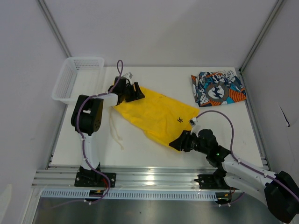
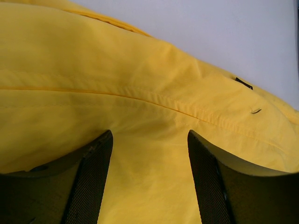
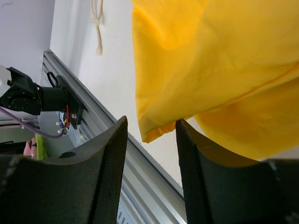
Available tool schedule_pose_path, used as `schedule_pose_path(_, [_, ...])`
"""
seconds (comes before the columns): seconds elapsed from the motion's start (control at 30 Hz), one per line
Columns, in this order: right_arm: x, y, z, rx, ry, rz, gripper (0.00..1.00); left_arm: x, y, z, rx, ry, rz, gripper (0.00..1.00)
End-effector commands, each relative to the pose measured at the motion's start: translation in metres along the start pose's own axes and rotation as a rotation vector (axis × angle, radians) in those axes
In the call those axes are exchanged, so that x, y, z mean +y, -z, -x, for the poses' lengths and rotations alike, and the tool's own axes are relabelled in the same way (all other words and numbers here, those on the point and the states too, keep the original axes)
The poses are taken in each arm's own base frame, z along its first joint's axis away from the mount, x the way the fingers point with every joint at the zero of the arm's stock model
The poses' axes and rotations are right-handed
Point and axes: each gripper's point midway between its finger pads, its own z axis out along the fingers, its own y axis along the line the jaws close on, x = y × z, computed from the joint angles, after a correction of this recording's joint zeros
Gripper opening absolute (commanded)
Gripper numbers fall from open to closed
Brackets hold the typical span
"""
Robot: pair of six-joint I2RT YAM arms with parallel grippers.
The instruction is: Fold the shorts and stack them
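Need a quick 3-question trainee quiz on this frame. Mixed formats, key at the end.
1. True or false: the printed shorts lie stacked on the yellow shorts.
2. Which gripper is at the yellow shorts' corner nearest the white mesh basket? A) left B) right C) neither
3. Fill in: in the top view, the white drawstring trails over the table to the ___ of the yellow shorts.

Key:
1. False; the two pairs lie apart.
2. A; the left gripper is at that corner, the right gripper at the near one.
3. left
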Motion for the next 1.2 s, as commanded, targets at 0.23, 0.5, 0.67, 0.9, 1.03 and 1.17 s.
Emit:
schedule_pose_path(0.23, [0.007,0.002,-0.004,-0.019,-0.016,0.039,0.49,0.016,-0.006,-0.018,0.053,0.002,0.057,0.69])
schedule_pose_path(0.5, [0.014,0.004,-0.001,-0.029,-0.017,0.058,0.49,0.015,-0.006,-0.018,0.053,0.002,0.057,0.69])
schedule_pose_path(0.67, [0.014,0.005,0.000,-0.024,-0.006,0.048,0.49,0.016,-0.006,-0.018,0.055,0.002,0.056,0.69])
schedule_pose_path(0.9, [0.014,0.005,0.004,-0.034,0.018,0.032,0.49,0.015,-0.006,-0.018,0.053,0.002,0.057,0.69])
schedule_pose_path(1.03, [0.017,0.005,0.007,-0.036,0.027,0.038,0.49,0.015,-0.006,-0.018,0.054,0.000,0.054,0.69])
schedule_pose_path(1.17, [0.020,0.005,0.008,-0.030,0.032,0.041,0.49,0.015,-0.006,-0.019,0.056,0.001,0.055,0.69])
